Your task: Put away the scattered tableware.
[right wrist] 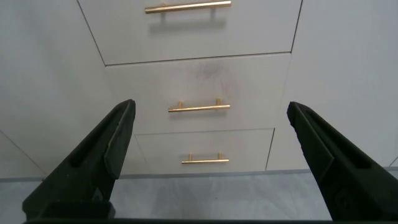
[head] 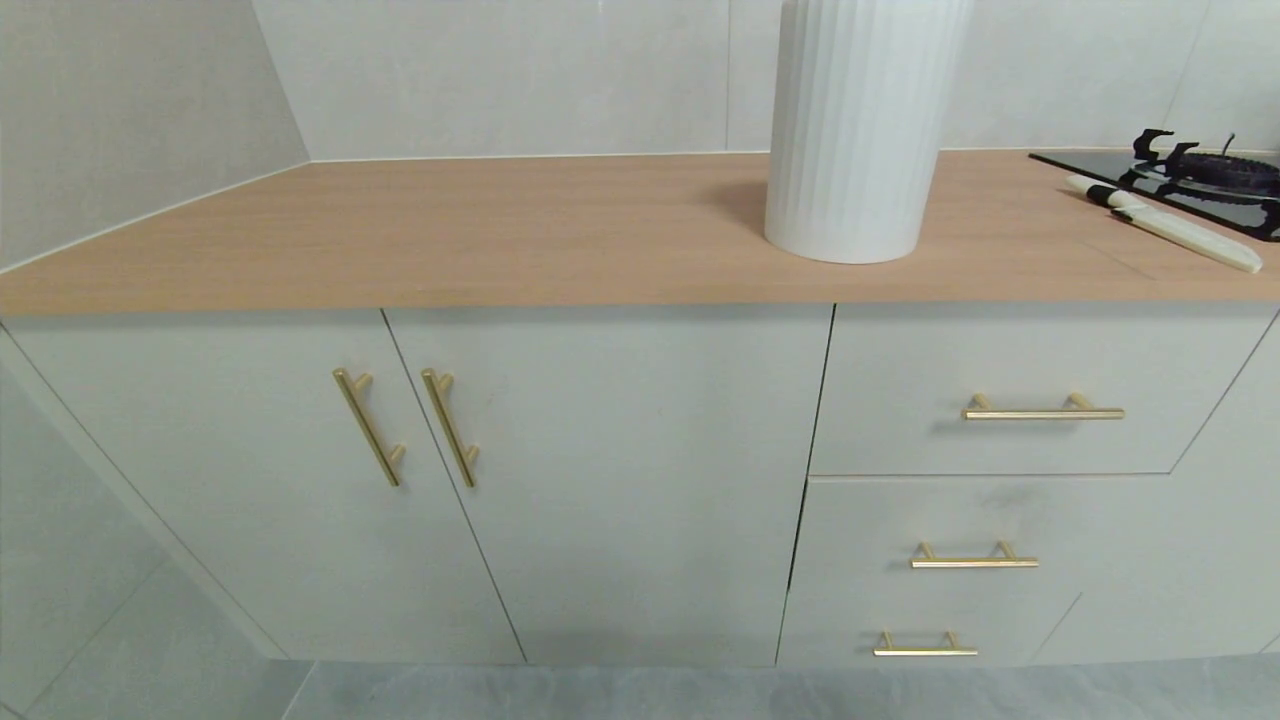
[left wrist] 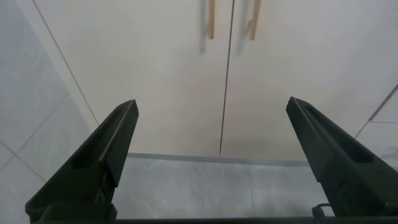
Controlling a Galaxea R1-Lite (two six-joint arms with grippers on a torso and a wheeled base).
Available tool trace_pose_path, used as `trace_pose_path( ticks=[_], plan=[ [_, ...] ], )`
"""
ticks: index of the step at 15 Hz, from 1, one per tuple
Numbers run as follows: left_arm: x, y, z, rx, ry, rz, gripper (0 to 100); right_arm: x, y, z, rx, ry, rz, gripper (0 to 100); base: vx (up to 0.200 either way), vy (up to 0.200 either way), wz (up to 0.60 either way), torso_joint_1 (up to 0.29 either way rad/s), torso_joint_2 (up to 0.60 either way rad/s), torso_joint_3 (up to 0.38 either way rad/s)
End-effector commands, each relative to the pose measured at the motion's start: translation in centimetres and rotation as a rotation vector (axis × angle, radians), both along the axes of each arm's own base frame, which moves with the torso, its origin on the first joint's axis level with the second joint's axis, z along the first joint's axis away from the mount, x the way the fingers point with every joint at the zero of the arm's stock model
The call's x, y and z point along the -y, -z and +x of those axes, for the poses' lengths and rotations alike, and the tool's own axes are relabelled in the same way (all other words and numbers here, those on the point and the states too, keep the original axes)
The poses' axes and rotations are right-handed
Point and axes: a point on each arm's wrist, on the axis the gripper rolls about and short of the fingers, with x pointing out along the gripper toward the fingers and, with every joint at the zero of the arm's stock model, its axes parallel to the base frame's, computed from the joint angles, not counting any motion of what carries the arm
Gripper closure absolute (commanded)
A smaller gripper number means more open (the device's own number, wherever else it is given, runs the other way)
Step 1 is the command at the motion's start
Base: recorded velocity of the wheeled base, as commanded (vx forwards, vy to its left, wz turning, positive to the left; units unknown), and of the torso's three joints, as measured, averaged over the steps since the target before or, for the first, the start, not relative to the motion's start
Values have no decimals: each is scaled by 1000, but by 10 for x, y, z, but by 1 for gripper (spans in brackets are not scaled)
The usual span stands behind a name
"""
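Observation:
A knife (head: 1165,222) with a cream blade and a black-banded handle lies on the wooden countertop (head: 480,230) at the far right, beside the stove. My left gripper (left wrist: 211,109) hangs open low in front of the double cabinet doors (left wrist: 227,74), nothing between its fingers. My right gripper (right wrist: 211,112) is open too, held low before the stack of drawers (right wrist: 199,87), facing the middle drawer's gold handle (right wrist: 199,107).
A tall white ribbed vase (head: 855,125) stands on the counter right of centre. A black gas stove (head: 1200,180) sits at the far right. Below are two cabinet doors with gold handles (head: 368,425) and three drawers (head: 1000,400). Grey tiled floor (head: 640,695) lies below.

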Motion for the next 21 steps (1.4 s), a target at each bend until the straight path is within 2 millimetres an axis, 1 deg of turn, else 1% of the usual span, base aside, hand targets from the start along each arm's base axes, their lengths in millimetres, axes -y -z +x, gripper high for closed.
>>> trace_pose_path(
  ticks=[1, 5, 6, 16, 21],
  plan=[
    [0, 0, 0, -1, -1, -1, 0, 0, 0, 0, -1, 0, 0, 0, 0, 0, 0, 0, 0, 0],
    [0, 0, 0, -1, -1, -1, 0, 0, 0, 0, -1, 0, 0, 0, 0, 0, 0, 0, 0, 0],
    [0, 0, 0, -1, -1, -1, 0, 0, 0, 0, -1, 0, 0, 0, 0, 0, -600, 2, -2, 7],
    [0, 0, 0, 0, -1, -1, 0, 0, 0, 0, -1, 0, 2, 0, 0, 0, 0, 0, 0, 0],
    [0, 0, 0, -1, -1, -1, 0, 0, 0, 0, -1, 0, 2, 0, 0, -200, 0, 4, -1, 4]
  ],
)
